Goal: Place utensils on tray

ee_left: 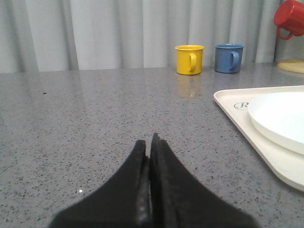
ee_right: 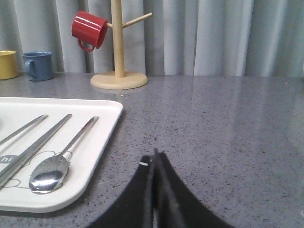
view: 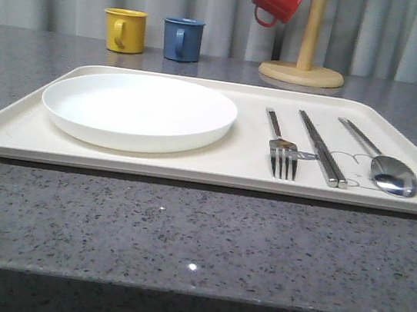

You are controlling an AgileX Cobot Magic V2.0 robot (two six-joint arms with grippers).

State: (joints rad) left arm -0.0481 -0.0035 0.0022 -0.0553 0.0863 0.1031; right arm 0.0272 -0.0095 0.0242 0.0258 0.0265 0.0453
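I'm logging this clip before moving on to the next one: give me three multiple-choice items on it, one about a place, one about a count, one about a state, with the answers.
1. Where does the spoon lie?
A. on the tray, right of the chopsticks
B. on the plate
C. on the bare table beside the yellow mug

2. How many mugs hang on the wooden stand?
A. none
B. one
C. three

3. How does the left gripper stand?
A. open wide
B. shut on the fork
C. shut, holding nothing

Answers:
1 A: in the front view the spoon rests at the tray's right end, past the chopsticks.
2 B: the red mug hangs there, while the yellow mug and blue mug stand on the table.
3 C: its fingers meet with nothing between them, over bare table.
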